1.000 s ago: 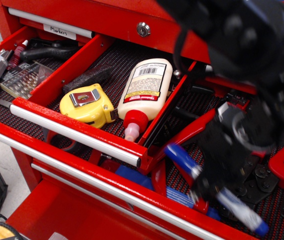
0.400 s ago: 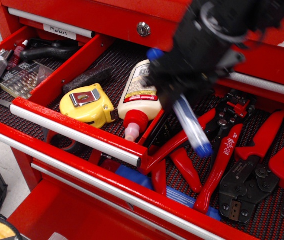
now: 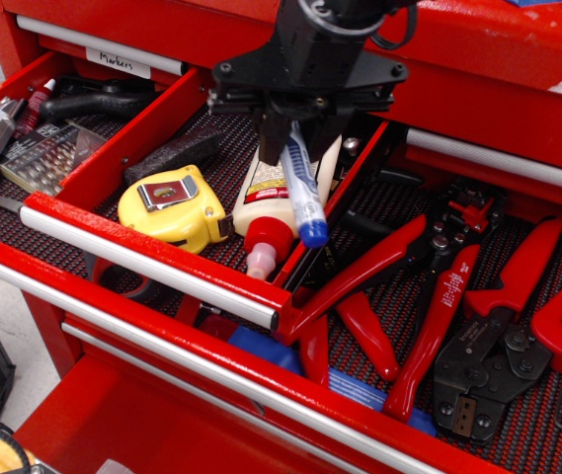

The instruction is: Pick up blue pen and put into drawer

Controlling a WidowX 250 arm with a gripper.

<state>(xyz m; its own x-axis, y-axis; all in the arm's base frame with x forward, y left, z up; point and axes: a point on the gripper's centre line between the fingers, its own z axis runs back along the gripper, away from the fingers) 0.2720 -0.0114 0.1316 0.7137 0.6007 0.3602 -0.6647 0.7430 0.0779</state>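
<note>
My black gripper (image 3: 295, 128) is shut on the blue pen (image 3: 303, 193), a white barrel with blue print and a blue end. The pen hangs tilted, blue end down, above the right compartment of the drawer (image 3: 142, 242). That drawer is red with dividers, black mesh liner and a silver bar handle along its front. The pen's lower end is over the white glue bottle (image 3: 285, 173), near the right wall of the drawer. The pen's upper part is hidden between my fingers.
The right compartment holds the glue bottle, a yellow tape measure (image 3: 172, 205) and a black block (image 3: 174, 153). The left compartment holds a bit case (image 3: 48, 158). A wider red drawer below right holds red-handled pliers (image 3: 439, 316) and a flat blue handle (image 3: 360, 390).
My gripper has carried the pen up from the lower pliers drawer and leftward, to above the divided drawer. The pen now hangs more upright over the glue bottle.
</note>
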